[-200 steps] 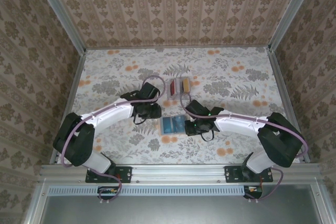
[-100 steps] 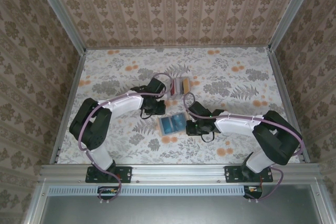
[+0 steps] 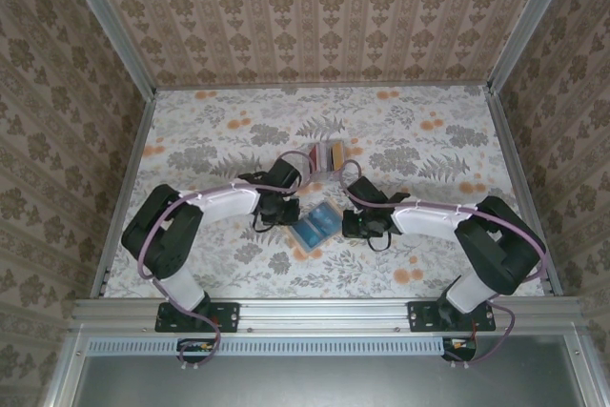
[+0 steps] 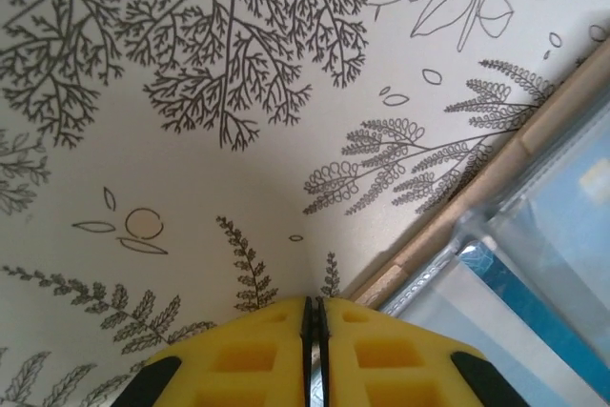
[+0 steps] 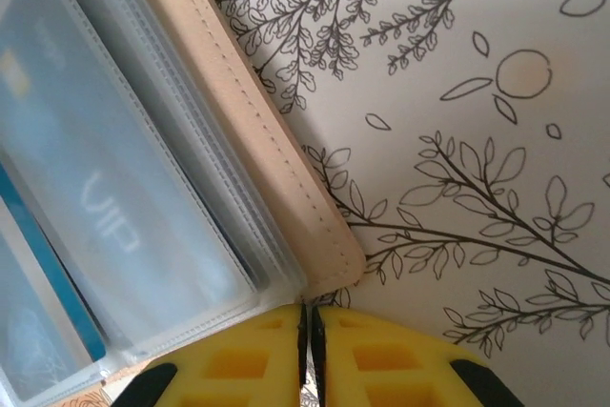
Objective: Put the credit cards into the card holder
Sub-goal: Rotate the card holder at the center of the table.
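The card holder (image 3: 315, 226) lies open and skewed at the table's middle, its pinkish-tan edge (image 4: 477, 197) (image 5: 257, 140) framing clear sleeves. A blue card (image 4: 538, 307) (image 5: 67, 316) sits inside a sleeve, beside a pale blue card marked VIP (image 5: 110, 207). A red card (image 3: 315, 155) and a tan-gold card (image 3: 335, 152) stand in a small rack behind it. My left gripper (image 3: 286, 209) (image 4: 312, 304) is shut, low at the holder's left edge. My right gripper (image 3: 347, 226) (image 5: 306, 312) is slightly open, its tips meeting the sleeves' corner; whether it pinches them I cannot tell.
The floral tablecloth (image 3: 191, 140) covers the table, with patterned walls on three sides and a metal rail (image 3: 324, 312) along the near edge. Both arms lie low, converging on the holder from either side.
The card holder has turned from square to skewed, its right side swung farther back. The left arm drew in closer to the holder's left edge. The right gripper stayed at its right edge.
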Motion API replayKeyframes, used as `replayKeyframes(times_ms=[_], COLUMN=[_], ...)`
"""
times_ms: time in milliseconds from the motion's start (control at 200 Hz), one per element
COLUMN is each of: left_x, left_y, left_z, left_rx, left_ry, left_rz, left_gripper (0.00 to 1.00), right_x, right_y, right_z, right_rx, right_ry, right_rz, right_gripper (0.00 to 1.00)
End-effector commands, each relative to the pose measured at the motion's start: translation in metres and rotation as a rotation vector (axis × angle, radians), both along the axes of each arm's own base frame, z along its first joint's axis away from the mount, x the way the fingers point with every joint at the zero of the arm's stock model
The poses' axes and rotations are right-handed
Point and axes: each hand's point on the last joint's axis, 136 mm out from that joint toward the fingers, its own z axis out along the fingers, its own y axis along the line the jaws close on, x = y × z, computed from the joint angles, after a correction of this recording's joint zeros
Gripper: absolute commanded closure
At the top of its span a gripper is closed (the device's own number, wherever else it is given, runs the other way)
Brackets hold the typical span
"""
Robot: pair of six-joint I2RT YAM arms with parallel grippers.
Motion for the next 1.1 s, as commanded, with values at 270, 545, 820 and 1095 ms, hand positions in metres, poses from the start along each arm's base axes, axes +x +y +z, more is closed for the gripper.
replayKeyframes(times_ms=[270,545,820,1095], left_x=[-0.043,-0.08,-0.098,-0.106], left_y=[0.009,-0.033,-0.049,-0.046], left_z=[-0.006,-0.016,-0.02,-0.017], left_rx=[0.032,0.001,0.001,0.014], left_ry=[0.075,0.111,0.127,0.124], left_rz=[0.004,-0.057,-0.081,-0.079], left_gripper=[0.88,0.89,0.9,0.9], right_x=[0.027,0.038,0.052,0.057], right_y=[0.006,0.015,0.018,0.015], right_z=[-0.009,-0.005,-0.004,0.002], right_rx=[-0.026,-0.023,-0.045,-0.05], right_ry=[-0.025,-0.032,-0.039,-0.053], right_rz=[-0.004,0.02,0.033,0.032], right_gripper=[0.84,0.84,0.84,0.84])
